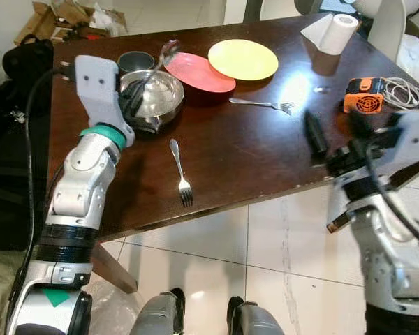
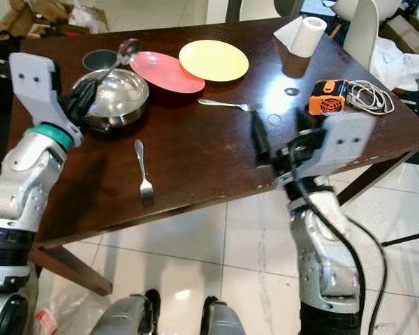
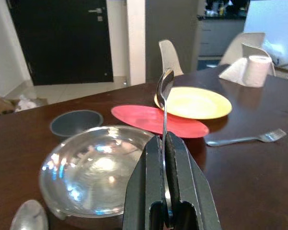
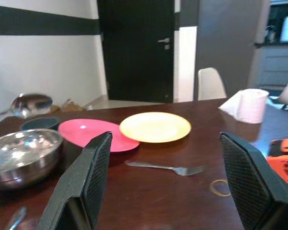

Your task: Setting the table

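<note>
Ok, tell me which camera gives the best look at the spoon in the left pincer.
The left wrist view: the spoon stands clamped between the left pincer fingers, its handle sharp against the red plate. The eye views show it small, over the steel bowl. The right wrist view catches its bowl at the edge.

The red plate is partly tucked under the yellow plate. The steel bowl half hides behind the left arm. A second spoon is cropped.
</note>
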